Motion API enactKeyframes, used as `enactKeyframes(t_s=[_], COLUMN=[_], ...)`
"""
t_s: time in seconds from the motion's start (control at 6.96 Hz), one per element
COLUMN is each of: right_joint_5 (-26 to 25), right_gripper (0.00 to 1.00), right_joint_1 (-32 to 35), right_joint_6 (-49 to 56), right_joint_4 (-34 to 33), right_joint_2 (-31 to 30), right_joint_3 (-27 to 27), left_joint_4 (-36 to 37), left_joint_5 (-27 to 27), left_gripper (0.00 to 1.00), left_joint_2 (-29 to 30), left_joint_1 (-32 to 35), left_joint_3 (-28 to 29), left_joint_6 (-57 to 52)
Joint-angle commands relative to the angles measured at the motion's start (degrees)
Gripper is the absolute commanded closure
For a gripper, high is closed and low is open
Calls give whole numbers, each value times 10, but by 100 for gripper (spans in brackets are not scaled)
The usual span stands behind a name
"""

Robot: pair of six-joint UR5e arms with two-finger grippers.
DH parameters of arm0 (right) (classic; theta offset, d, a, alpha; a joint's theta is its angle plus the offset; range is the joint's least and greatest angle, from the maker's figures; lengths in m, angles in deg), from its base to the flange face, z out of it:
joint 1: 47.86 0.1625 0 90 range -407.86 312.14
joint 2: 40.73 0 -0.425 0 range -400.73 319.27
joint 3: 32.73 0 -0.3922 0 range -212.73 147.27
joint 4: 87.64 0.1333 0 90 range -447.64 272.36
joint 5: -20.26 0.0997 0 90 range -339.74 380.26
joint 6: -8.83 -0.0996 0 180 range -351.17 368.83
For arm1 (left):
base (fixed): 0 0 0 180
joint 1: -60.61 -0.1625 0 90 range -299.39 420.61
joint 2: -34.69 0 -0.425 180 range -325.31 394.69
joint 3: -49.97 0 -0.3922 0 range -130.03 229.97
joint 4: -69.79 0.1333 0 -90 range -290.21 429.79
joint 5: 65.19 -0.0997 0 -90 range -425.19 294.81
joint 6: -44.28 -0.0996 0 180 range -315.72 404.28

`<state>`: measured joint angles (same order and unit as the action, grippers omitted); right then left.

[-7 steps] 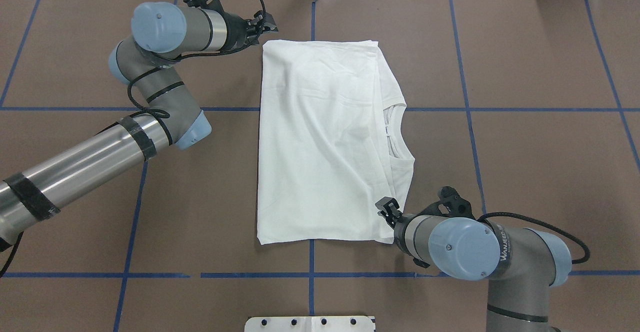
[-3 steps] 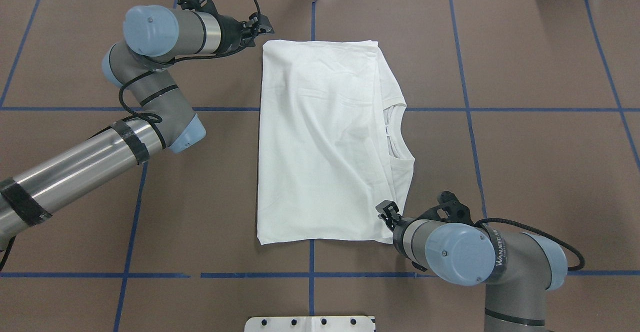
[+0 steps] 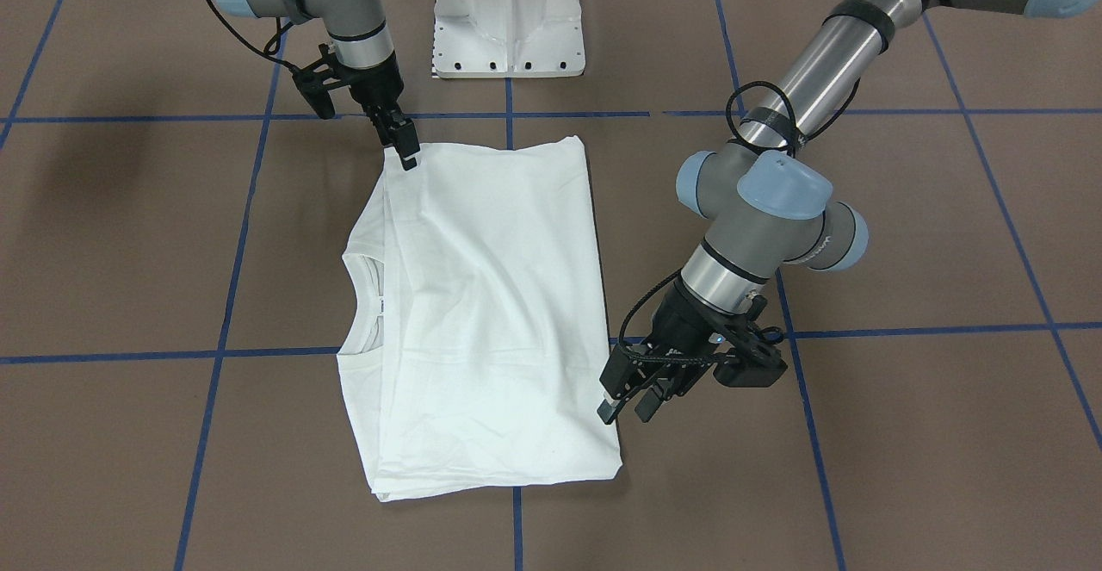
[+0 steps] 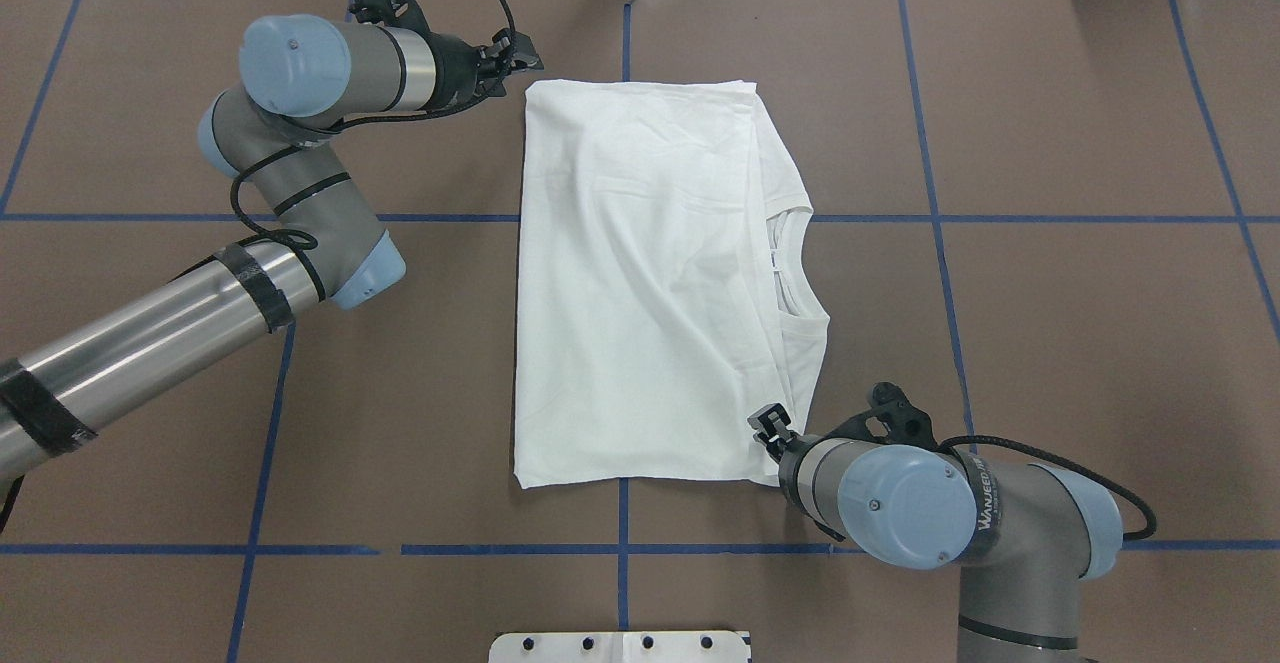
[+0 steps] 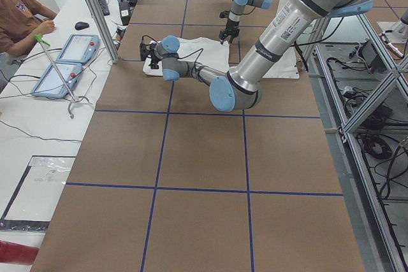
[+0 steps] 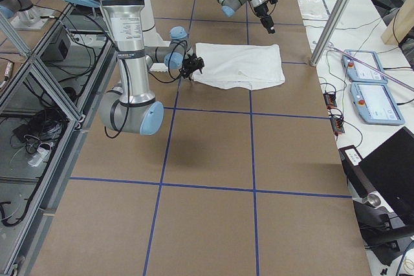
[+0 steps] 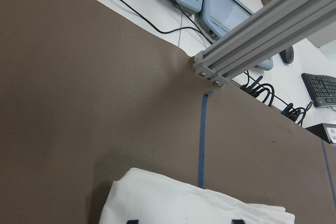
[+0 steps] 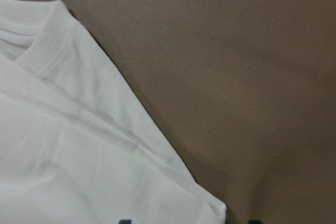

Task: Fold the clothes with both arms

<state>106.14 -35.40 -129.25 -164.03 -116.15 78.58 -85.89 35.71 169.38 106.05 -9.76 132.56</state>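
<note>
Read the T-shirt (image 4: 640,273) as soft, matt white cloth, lightly creased, with a ribbed knit collar (image 4: 778,253). The table (image 4: 1080,363) cover is smooth, matt and brown, and carries thin blue tape (image 4: 1080,218). On the left arm (image 4: 150,328) and right arm (image 4: 1020,553), note satin silver and grey metal tubes and smooth, plastic-looking light-blue joint caps (image 4: 295,51). The pedestal base (image 3: 510,15) is white painted metal with a slight gloss.
</note>
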Motion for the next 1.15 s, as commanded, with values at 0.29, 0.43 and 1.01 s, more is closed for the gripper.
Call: enactKeyframes(t_s=[0.29,0.43,1.01], right_joint_5=[0,0,4], right_gripper=[100,100,100], right_joint_1=[7,14,20], right_joint_6=[0,0,0], right_joint_4=[-3,-3,-25], right_joint_2=[9,11,12], right_joint_3=[0,5,37], left_joint_4=[-1,0,27], left_joint_5=[0,2,14], left_gripper=[34,34,34], left_joint_2=[-24,-41,-86], left_joint_1=[0,1,-7], left_joint_3=[-23,-45,-140], left_joint_6=[-2,-3,28])
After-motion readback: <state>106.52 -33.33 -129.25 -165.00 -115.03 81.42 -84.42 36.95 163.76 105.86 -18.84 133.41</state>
